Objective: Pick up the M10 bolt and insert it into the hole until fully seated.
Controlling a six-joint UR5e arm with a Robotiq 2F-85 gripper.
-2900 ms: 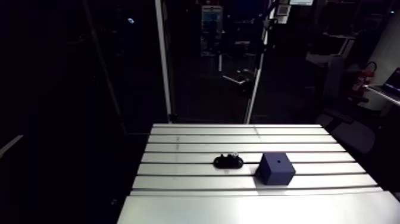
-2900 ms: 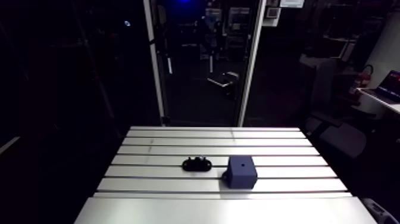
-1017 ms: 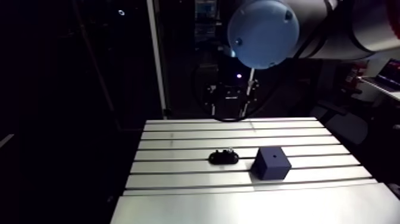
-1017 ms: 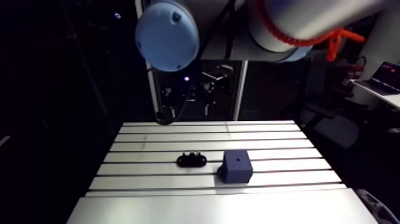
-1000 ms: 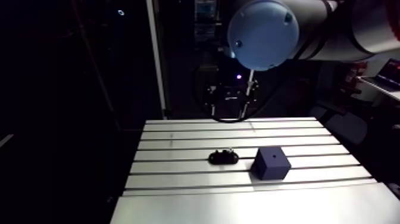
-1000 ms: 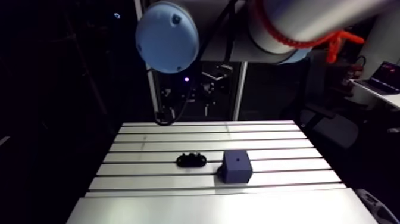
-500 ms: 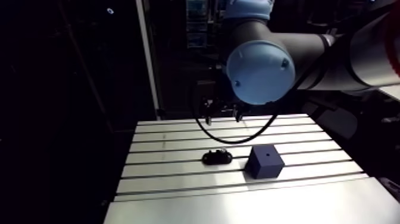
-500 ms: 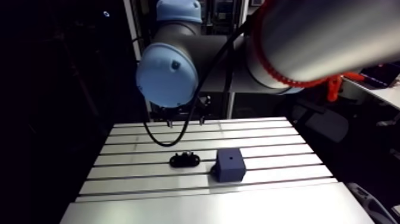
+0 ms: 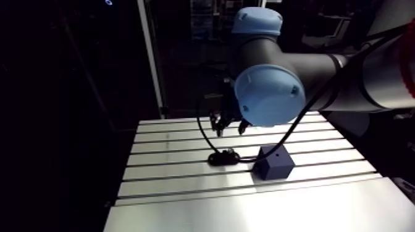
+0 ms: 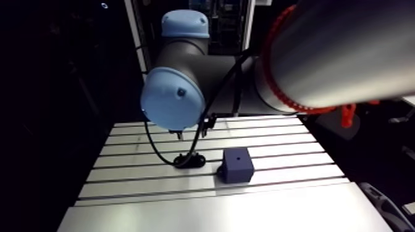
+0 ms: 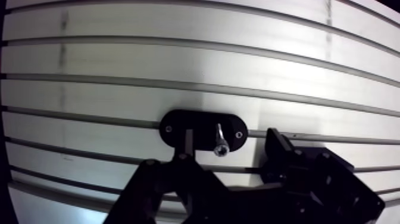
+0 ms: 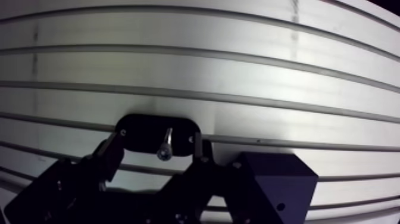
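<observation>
My fingers (image 11: 278,149), spread wide and holding nothing, flank the M10 bolt (image 11: 219,143) lying on its black holder (image 11: 178,126) mid-way across the surface (image 11: 178,65). The blue block (image 9: 275,163) with its hole (image 12: 280,207) stands just beside; open room toward the far edge.

The arm (image 9: 352,77) fills the upper right of the arm view, with the larger light-blue joint cap (image 9: 269,97) facing out near the centre. Just left of the cap, the gripper (image 9: 228,128) points down, its 2 fingers (image 11: 277,143) spread well apart.
</observation>
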